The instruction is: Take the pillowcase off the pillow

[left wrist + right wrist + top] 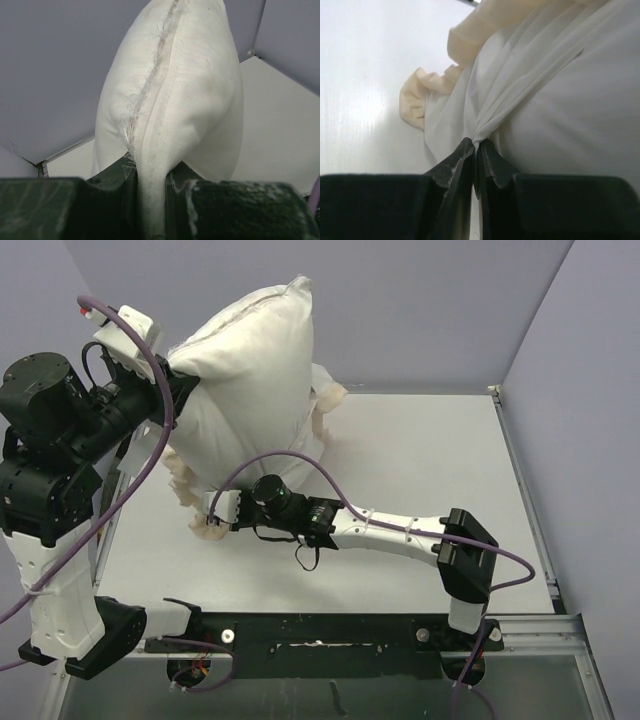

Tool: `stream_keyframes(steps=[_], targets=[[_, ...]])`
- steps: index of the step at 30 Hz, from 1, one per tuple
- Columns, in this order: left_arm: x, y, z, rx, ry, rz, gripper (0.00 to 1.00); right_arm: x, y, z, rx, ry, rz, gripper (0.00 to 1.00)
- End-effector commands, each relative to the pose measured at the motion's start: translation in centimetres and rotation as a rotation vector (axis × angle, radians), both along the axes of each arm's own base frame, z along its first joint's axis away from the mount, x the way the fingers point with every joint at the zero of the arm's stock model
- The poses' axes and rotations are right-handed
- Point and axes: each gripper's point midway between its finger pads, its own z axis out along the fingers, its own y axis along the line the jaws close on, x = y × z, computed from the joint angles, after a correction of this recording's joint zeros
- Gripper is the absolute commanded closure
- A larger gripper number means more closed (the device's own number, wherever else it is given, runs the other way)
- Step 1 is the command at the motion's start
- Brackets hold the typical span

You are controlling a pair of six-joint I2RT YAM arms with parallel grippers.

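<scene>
Now left claw (150,187) grips the pillow (195,100) edge; right claw (476,150) pinches pillowcase (530,70) below.

Tally on the bench: one pillow (250,350), one pillowcase (182,482). Two arms: left arm (60,570), right arm (390,530). Two grippers: left gripper (183,390), right gripper (211,514). One table (420,460).

White table (420,465), grey walls at 12 and 3 o'clock. Pillowcase (184,483) bunched above surface toward 10 o'clock, peach frill hanging above tabletop on its 8 and 1 o'clock sides. Pillow (255,350) upright inside bunched cover. Black rail (330,632) along 6 o'clock edge.
</scene>
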Motion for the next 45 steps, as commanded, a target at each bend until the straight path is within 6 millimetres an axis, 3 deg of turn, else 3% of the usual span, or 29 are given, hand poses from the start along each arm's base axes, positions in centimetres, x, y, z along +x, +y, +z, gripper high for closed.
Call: stream_keyframes(steps=[1,6,8,10,12,15,18,21,23,27,32,37,45], targets=[[-5.6,2.1,14.5,-0.159,-0.517,0.020,1.00,-3.3,-2.7,-12.6,-0.219,0.304,-0.013,0.93],[-6.9,2.5,16.2,-0.172,-0.584,0.023,1.00,-4.8,-3.6,-18.1,-0.247,0.468,-0.056,0.87],[-7.3,2.7,16.5,-0.176,-0.600,0.026,1.00,-4.9,-3.6,-18.4,-0.196,0.556,-0.088,0.79],[-7.5,2.8,16.6,-0.174,-0.605,0.027,1.00,-4.2,-3.4,-16.9,-0.117,0.602,-0.108,0.65],[-7.5,2.7,16.3,-0.163,-0.598,0.024,1.00,-3.0,-3.5,-13.5,-0.007,0.618,-0.120,0.52],[-7.2,2.5,15.3,-0.143,-0.573,0.015,1.00,-1.0,-4.2,-5.9,0.168,0.617,-0.094,0.37],[-7.2,2.2,14.3,-0.130,-0.552,0.002,1.00,1.3,-6.7,2.7,0.358,0.625,-0.083,0.30],[-7.7,2.0,13.7,-0.120,-0.542,-0.020,1.00,3.4,-10.6,9.7,0.535,0.660,-0.083,0.23],[-8.0,1.7,13.3,-0.115,-0.528,-0.038,1.00,4.3,-13.1,12.7,0.594,0.648,-0.111,0.21],[-8.0,1.0,11.8,-0.099,-0.482,-0.080,1.00,6.7,-17.2,15.6,0.686,0.696,-0.177,0.20],[-7.7,-0.8,8.8,-0.074,-0.369,-0.178,1.00,11.1,-20.3,17.1,0.787,0.735,-0.318,0.21],[-7.6,-1.4,7.5,-0.063,-0.321,-0.216,1.00,12.7,-18.9,17.2,0.796,0.805,-0.349,0.22],[-7.6,-1.5,7.2,-0.050,-0.321,-0.226,1.00,11.6,-15.1,9.9,0.660,0.891,-0.457,0.25]])
